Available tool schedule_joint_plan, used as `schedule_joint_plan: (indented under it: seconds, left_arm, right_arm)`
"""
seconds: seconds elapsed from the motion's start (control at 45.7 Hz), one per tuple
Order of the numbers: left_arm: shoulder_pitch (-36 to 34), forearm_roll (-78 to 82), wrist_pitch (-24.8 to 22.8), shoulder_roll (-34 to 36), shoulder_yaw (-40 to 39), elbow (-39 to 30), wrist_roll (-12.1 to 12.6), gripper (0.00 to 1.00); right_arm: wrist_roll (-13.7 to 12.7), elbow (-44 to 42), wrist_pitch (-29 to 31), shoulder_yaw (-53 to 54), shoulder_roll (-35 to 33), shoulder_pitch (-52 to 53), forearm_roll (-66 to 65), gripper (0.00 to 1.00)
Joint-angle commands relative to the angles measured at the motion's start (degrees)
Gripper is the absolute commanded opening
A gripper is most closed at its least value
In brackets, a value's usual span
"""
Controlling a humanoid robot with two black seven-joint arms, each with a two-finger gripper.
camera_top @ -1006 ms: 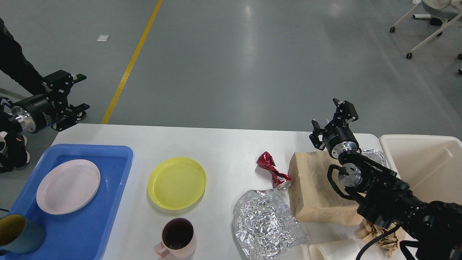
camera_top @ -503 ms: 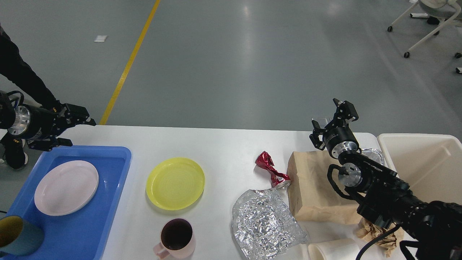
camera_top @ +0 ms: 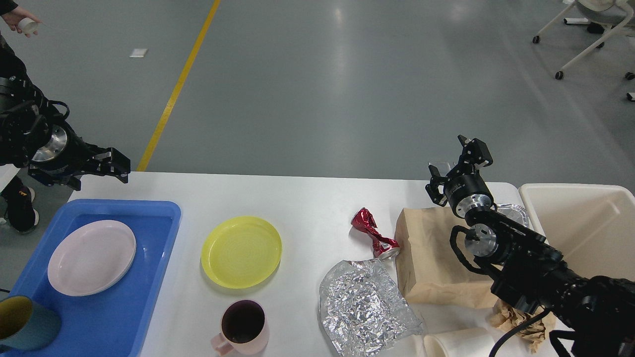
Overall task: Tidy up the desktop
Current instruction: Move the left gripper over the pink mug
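Note:
The white desktop (camera_top: 307, 198) holds a yellow plate (camera_top: 241, 251), a pink mug (camera_top: 243, 327), a crushed red can (camera_top: 375, 234), a crumpled foil sheet (camera_top: 364, 307) and a brown paper bag (camera_top: 431, 258). My left gripper (camera_top: 101, 169) is open and empty. It hovers over the desktop's far left corner, just beyond the blue tray (camera_top: 154, 277). My right gripper (camera_top: 454, 163) is open and empty. It is raised above the far edge of the paper bag, and its arm lies over the bag's right side.
The blue tray holds a pink plate (camera_top: 92, 257) and a blue-and-yellow cup (camera_top: 25, 322). A cream bin (camera_top: 585, 228) stands at the right, with a foil container (camera_top: 513, 213) beside it. A white paper cup (camera_top: 459, 343) and crumpled brown paper (camera_top: 521, 322) lie at the front right. A person (camera_top: 15, 59) stands at the far left.
My left arm has swung and its wrist has turned, bringing the gripper down to the table's far left corner. My right arm and the items on the desktop have not moved.

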Motion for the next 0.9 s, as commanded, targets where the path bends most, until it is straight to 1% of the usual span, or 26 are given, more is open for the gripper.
schedule_joint_plan:
  seconds: [0.0,0.109,0.241,0.328,0.459,0.59,0.678,0.787,0.875]
  left_arm:
    - [-1.0,0.0,0.0,-0.2,0.3,-2.6,0.2,0.96]
    - [-4.4,0.0,0.0,0.5,2.7,-9.5,0.2,0.96]
    - [-10.5,-0.1,0.0,0.7,9.1,-19.0,-0.1,0.96]
    - [-14.0,-0.1,0.0,0.4,12.3,-23.2,0.0,0.96]
    - [-19.5,-0.1,0.0,0.2,13.2,-28.1,0.1,0.96]
    - [-25.1,-0.1,0.0,-0.2,13.9,-34.8,-0.1,0.96]
    - [-26.3,-0.2,0.0,-0.7,14.6,-36.7,-0.1,0.96]
    - [-25.7,-0.5,0.0,-5.2,14.7,-36.7,-0.1,0.96]
    - [-25.7,-0.9,0.0,-7.5,14.6,-37.3,-0.1,0.96]
  right_arm:
    - [0.0,0.0,0.0,0.0,0.0,0.0,0.0,1.0]
    - [0.0,0.0,0.0,0.0,0.0,0.0,0.0,1.0]
    - [0.0,0.0,-0.1,0.0,0.0,0.0,0.0,1.0]
    - [0.0,0.0,0.0,0.0,0.0,0.0,0.0,1.0]
    - [0.0,0.0,0.0,0.0,0.0,0.0,0.0,1.0]
    - [0.0,0.0,0.0,0.0,0.0,0.0,0.0,1.0]
    - [0.0,0.0,0.0,0.0,0.0,0.0,0.0,1.0]
    - [0.0,0.0,-0.1,0.0,0.0,0.0,0.0,1.0]
    - [0.0,0.0,-0.1,0.0,0.0,0.0,0.0,1.0]
